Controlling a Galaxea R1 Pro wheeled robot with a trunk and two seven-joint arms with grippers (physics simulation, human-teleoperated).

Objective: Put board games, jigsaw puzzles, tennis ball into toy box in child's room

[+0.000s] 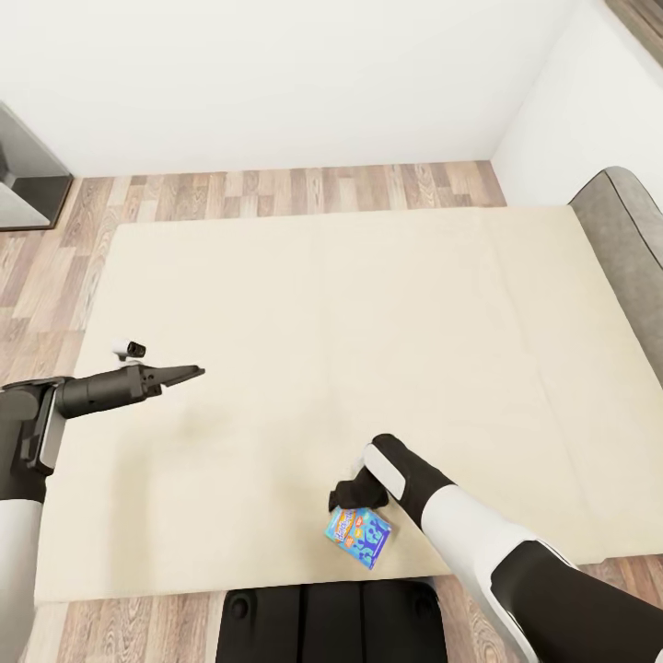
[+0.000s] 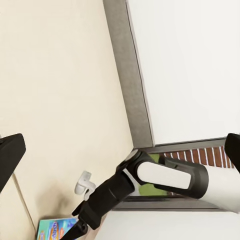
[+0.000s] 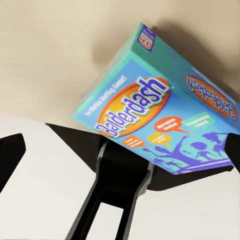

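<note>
Right hand [image 1: 348, 502] is open at the bright blue Balderdash board game box [image 1: 359, 535], resting on the beige bed mattress [image 1: 368, 322] near its front edge; left hand [image 1: 189, 372] hangs empty, its jaws open.

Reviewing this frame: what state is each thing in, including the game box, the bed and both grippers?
Blue board game: closed, tilted, at the bed's near edge, at the right gripper's tips; not held.
Bed: plain beige mattress, otherwise bare.
Right gripper: at the game box; jaws open.
Left gripper: over the mattress, holding nothing; fingers look apart.
</note>
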